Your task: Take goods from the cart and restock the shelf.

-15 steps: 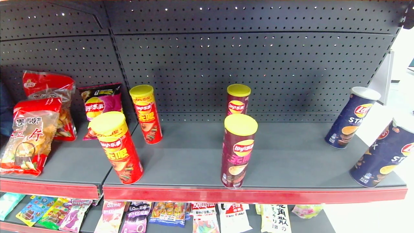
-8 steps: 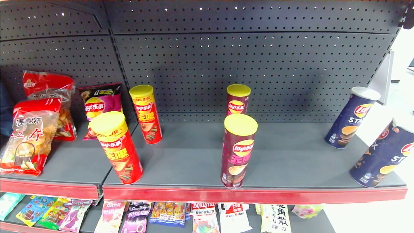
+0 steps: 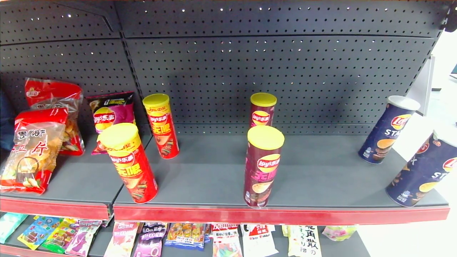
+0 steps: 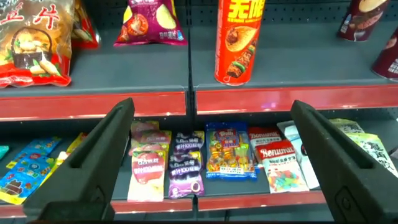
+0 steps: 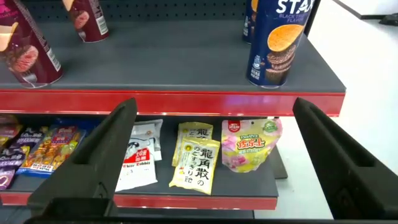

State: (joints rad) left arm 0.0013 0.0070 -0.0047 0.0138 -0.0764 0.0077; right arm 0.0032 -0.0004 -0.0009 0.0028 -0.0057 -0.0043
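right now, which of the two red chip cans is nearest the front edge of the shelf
The red can on the left, standing just behind the red shelf lip. The other red can stands farther back, by the pegboard.

You are holding your left hand [image 4: 211, 167] aimed toward 12 o'clock, its fingers [image 4: 87, 169] spreading wide with nothing between them. Your right hand [image 5: 211, 167] is facing likewise, fingers [image 5: 93, 163] splaying fully apart.

A dark perforated panel [image 3: 285, 71] backs the grey shelf [image 3: 321, 171], pale floor [image 3: 410, 239] alongside.
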